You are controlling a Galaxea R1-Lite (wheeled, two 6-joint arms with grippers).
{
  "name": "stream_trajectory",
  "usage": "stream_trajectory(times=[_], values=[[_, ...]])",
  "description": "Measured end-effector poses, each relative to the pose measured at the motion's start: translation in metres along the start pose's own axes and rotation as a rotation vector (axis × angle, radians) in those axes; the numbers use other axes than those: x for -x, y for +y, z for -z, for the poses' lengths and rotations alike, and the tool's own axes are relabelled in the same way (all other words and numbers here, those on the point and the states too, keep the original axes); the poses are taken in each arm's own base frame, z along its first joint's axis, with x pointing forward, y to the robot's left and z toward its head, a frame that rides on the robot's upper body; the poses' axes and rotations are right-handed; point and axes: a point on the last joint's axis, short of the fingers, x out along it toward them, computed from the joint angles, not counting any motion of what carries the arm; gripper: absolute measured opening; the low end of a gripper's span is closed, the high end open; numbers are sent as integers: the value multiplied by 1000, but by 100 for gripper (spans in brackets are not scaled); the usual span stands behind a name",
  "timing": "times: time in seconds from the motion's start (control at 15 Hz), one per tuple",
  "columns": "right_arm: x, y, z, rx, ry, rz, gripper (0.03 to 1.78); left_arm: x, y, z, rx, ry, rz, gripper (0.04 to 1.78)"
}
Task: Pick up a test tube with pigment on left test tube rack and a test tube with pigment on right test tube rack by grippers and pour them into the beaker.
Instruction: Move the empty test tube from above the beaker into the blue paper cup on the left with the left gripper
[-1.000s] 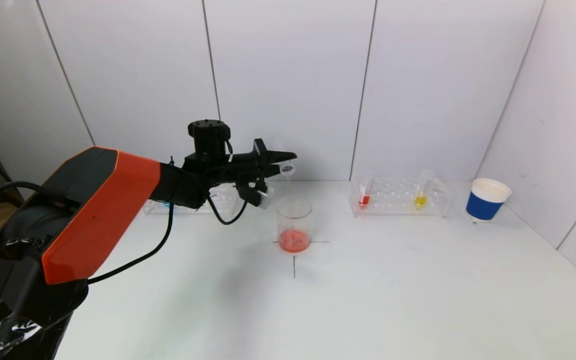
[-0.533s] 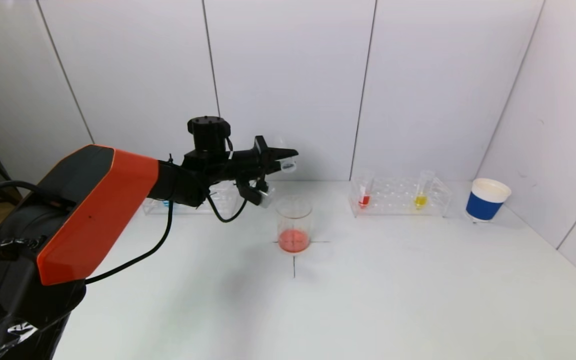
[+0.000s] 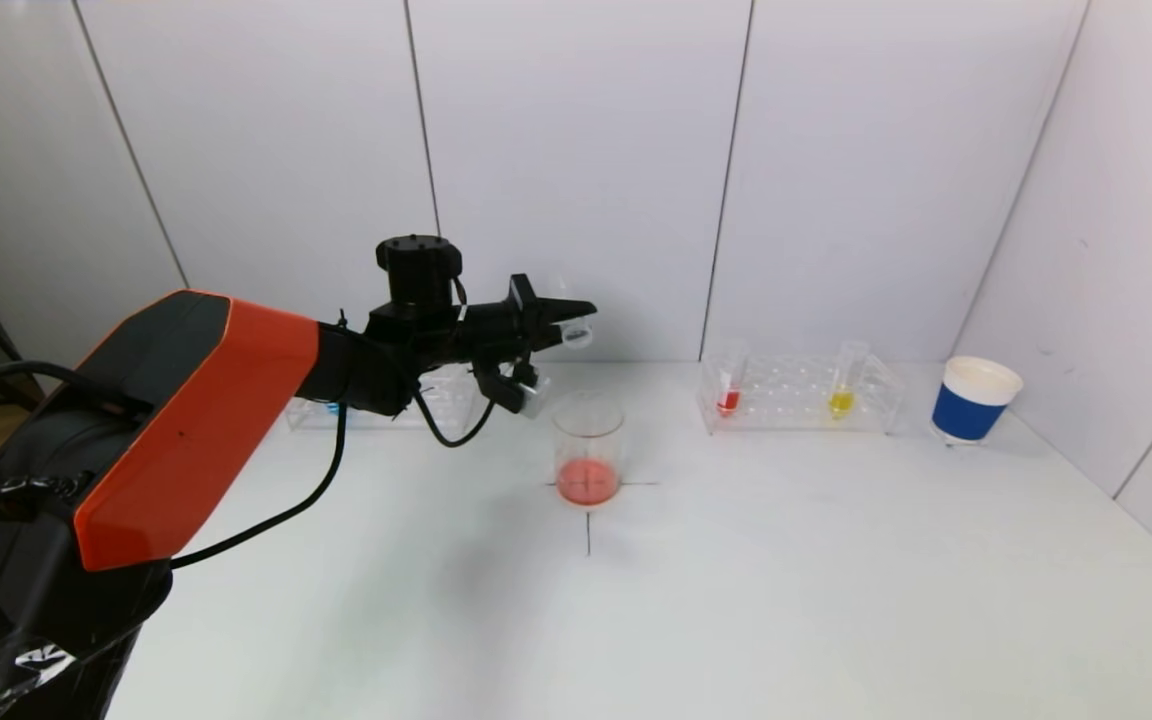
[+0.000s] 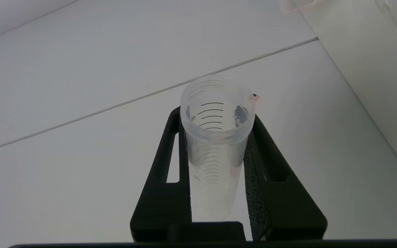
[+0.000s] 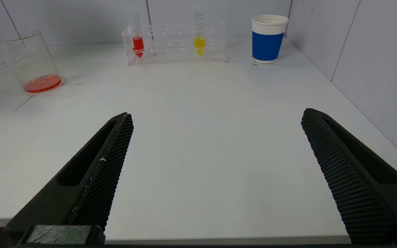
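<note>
My left gripper (image 3: 566,322) is shut on a clear test tube (image 3: 576,332) that is tipped downward, its mouth above the beaker (image 3: 588,448). In the left wrist view the test tube (image 4: 215,144) looks empty, with a red drop at its rim. The beaker holds red liquid and also shows in the right wrist view (image 5: 29,58). The right rack (image 3: 798,392) holds a red tube (image 3: 730,388) and a yellow tube (image 3: 843,388). The left rack (image 3: 376,405) is mostly hidden behind my left arm. My right gripper (image 5: 215,144) is open and empty near the table's front edge.
A blue and white paper cup (image 3: 974,398) stands right of the right rack, near the side wall. A black cross mark (image 3: 588,520) on the white table lies under the beaker.
My left gripper still holds the tube tipped above the beaker. The red stream seen earlier has stopped.
</note>
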Motion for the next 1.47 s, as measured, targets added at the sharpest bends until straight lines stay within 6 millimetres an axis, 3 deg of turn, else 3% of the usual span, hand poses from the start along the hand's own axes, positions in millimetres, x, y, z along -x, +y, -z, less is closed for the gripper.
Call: stream_trajectory(times=[0.33, 0.6, 0.93, 1.47], values=[[0, 0, 0, 0, 0, 1, 177, -2, 1, -1, 12, 8, 5, 46], [0, 0, 0, 0, 0, 1, 177, 1, 17, -5, 147, 44, 12, 46], [0, 0, 0, 0, 0, 0, 177, 17, 55, -11, 493, 248, 55, 46], [0, 0, 0, 0, 0, 0, 177, 51, 132, -11, 1091, 751, -173, 46]])
